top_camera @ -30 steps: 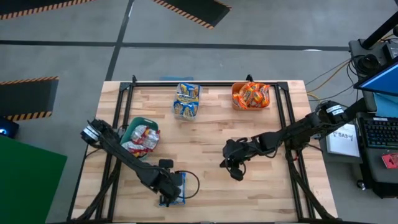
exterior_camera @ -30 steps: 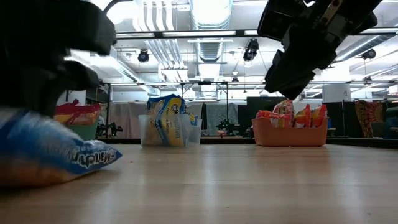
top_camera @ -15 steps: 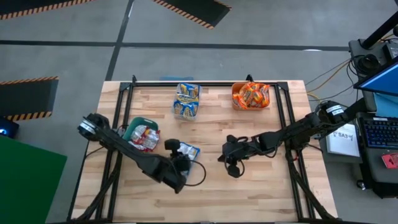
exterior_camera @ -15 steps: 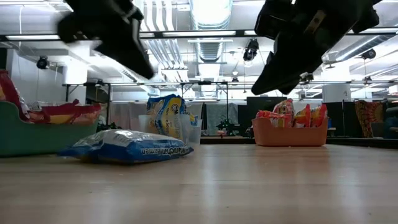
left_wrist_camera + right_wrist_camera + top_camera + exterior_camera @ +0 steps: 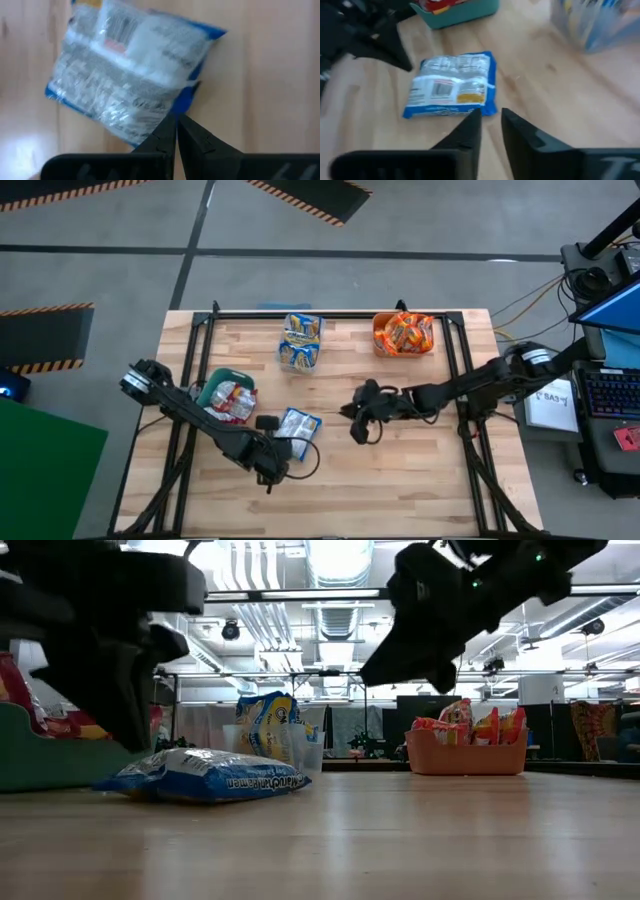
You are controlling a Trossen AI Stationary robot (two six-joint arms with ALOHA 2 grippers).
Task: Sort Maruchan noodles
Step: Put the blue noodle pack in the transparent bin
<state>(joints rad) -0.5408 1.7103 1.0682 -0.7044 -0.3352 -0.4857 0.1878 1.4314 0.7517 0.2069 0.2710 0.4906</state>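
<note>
Left gripper [image 5: 268, 470] sits low near the table's front edge, fingers [image 5: 167, 135] pinched together on nothing — the blue packet [image 5: 297, 424] lies flat on the wood just beyond its tips. Right gripper [image 5: 360, 420] hovers mid-table, its fingers [image 5: 470, 127] parted a little and empty, pointing at that same packet. Further out, a teal bin [image 5: 213, 383] holds red-and-white packets, a clear bin [image 5: 301, 340] holds blue-and-yellow ones, and an orange bin [image 5: 404, 334] at the back is full of orange packs.
</note>
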